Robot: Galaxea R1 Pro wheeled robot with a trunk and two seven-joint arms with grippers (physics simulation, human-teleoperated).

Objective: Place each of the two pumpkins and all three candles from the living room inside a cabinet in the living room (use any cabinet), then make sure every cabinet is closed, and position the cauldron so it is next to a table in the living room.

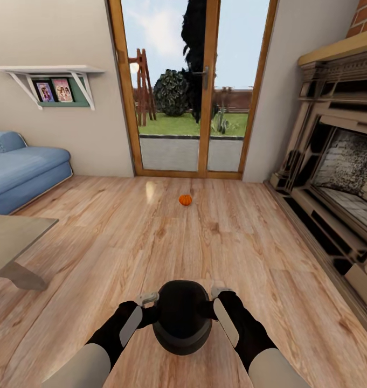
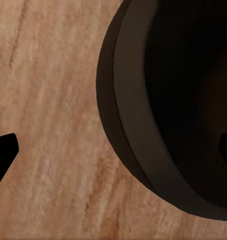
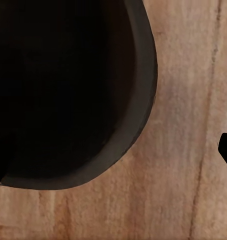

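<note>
The black cauldron (image 1: 182, 315) is low in the head view, just in front of me, between my two hands. My left gripper (image 1: 145, 299) is at its left rim and my right gripper (image 1: 221, 295) at its right rim. In the left wrist view the left gripper (image 2: 115, 150) is open, its fingers straddling the cauldron's rim (image 2: 138, 125), one inside and one outside. The right gripper (image 3: 113, 162) is open in the same way over the rim (image 3: 143, 95). One small orange pumpkin (image 1: 185, 200) lies on the wood floor ahead, before the glass door. The candles and the cabinet are out of view.
A table's corner (image 1: 13, 237) juts in at the left, with a blue sofa (image 1: 21, 172) behind it. A stone fireplace (image 1: 334, 178) lines the right wall. The glass door (image 1: 191, 86) is straight ahead, and a wall shelf (image 1: 54, 73) hangs at the upper left.
</note>
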